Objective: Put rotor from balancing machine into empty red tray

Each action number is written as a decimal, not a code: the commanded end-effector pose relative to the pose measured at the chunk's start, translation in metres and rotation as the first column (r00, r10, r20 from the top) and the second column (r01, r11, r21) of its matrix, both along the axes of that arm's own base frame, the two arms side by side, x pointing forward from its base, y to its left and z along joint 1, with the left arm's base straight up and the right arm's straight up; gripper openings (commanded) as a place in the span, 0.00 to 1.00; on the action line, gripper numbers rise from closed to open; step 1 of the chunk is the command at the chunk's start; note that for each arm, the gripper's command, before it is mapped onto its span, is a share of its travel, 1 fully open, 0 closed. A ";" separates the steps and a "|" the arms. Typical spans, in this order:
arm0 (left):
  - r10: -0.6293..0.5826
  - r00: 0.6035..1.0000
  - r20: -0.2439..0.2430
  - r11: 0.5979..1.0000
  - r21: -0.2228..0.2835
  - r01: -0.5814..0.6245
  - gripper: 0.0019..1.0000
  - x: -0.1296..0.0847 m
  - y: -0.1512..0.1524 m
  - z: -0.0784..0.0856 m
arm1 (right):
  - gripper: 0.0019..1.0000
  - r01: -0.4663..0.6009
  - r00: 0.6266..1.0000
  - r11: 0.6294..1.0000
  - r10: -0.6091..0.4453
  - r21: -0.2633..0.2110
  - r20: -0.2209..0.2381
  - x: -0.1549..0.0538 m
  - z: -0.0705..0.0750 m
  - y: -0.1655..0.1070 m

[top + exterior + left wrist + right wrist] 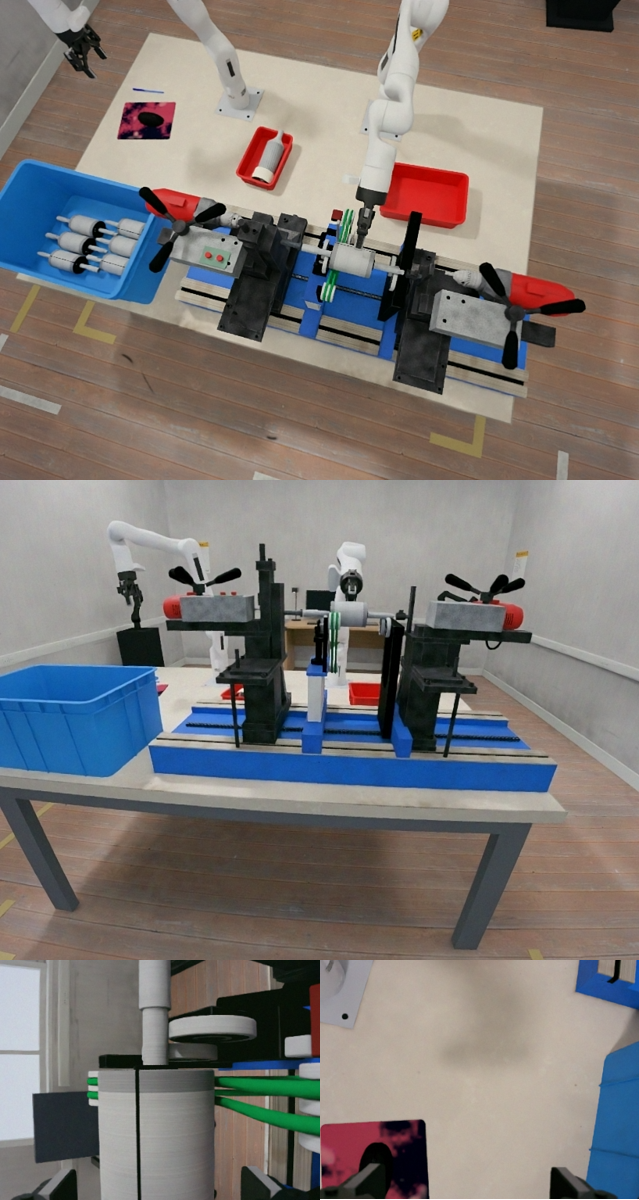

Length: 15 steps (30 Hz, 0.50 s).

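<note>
The light-grey metal cylindrical rotor (352,259) (348,613) (157,1132) lies level on the blue-and-black metal balancing machine (361,309) (355,774). Above it hangs the black metal left end effector (361,241) (351,596) (159,1187), fingers spread, holding nothing. The black metal right end effector (98,65) (133,611) (468,1184), also spread and unloaded, is well apart from the machine. The empty red plastic tray (424,198) (364,694) sits on the beige tabletop (309,98) (258,795) (476,1097).

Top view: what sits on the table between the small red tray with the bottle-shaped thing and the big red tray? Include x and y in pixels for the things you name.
In the top view, nothing lies between the small tray (244,178) and the big one (423,222).
</note>
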<state>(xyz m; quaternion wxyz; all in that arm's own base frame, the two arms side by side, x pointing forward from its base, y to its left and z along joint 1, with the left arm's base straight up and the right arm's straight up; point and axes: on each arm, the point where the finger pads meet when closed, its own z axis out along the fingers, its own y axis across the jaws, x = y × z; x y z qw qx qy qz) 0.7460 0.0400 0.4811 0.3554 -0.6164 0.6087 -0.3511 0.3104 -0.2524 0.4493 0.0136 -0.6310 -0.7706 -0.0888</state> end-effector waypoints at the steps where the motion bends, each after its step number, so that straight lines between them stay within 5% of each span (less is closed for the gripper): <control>1: 0.000 1.000 0.003 1.000 0.000 0.000 1.00 0.003 0.000 0.000 | 1.00 0.000 1.000 1.000 0.000 -0.001 0.002 0.000 0.001 0.000; 15: 0.000 1.000 0.002 1.000 0.000 0.000 1.00 0.022 0.000 -0.012 | 1.00 0.000 1.000 1.000 0.000 -0.001 0.002 0.000 0.001 0.000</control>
